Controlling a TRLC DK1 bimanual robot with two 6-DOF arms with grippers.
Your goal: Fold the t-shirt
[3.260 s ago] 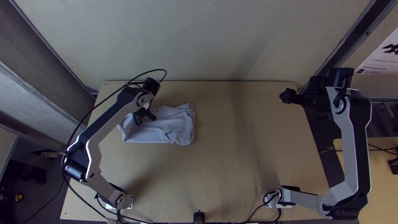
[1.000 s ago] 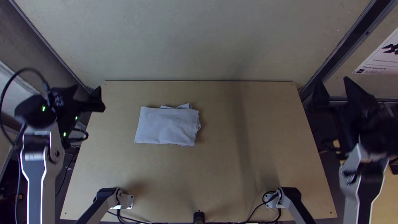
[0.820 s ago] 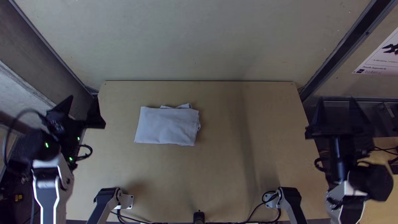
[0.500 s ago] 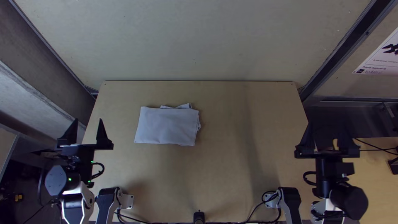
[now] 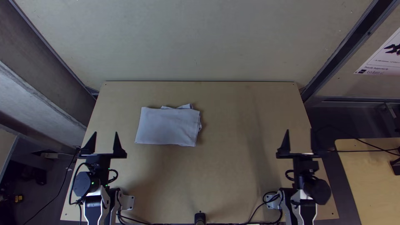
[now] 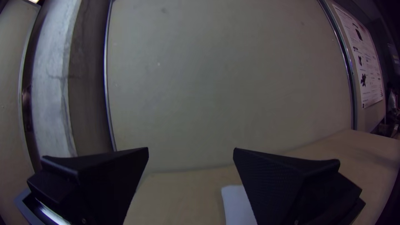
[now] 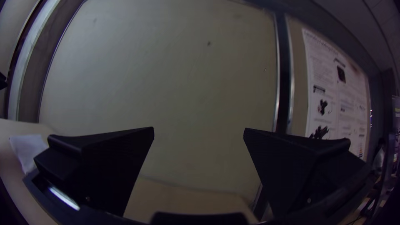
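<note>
the shirt (image 5: 166, 127) lies on the table (image 5: 225, 166), left of the middle and toward the far side. it is folded into a flat, compact rectangle, its long sides running across the table. the top layer looks fairly smooth. a small crumpled bit pokes out along the far edge, close to the right corner, and some loose layers peek out at the right end.

the left gripper (image 5: 106, 133) is at the table's left edge, closer to the near side than the shirt and well apart from it. its two fingers are spread wide, and in the left wrist view the wall (image 6: 208, 83) shows between them. part of the shirt shows there too, partly behind one finger.

the right gripper (image 5: 299, 131) is over by the table's right edge, well apart from the shirt. its fingers stand wide as well, with the wall in the gap. in the right wrist view the shirt is off to one side, past one finger.

both grippers point toward the far side. a black post (image 5: 200, 218) stands at the middle of the near edge, and a poster (image 5: 381, 58) hangs beyond the table on the right.
</note>
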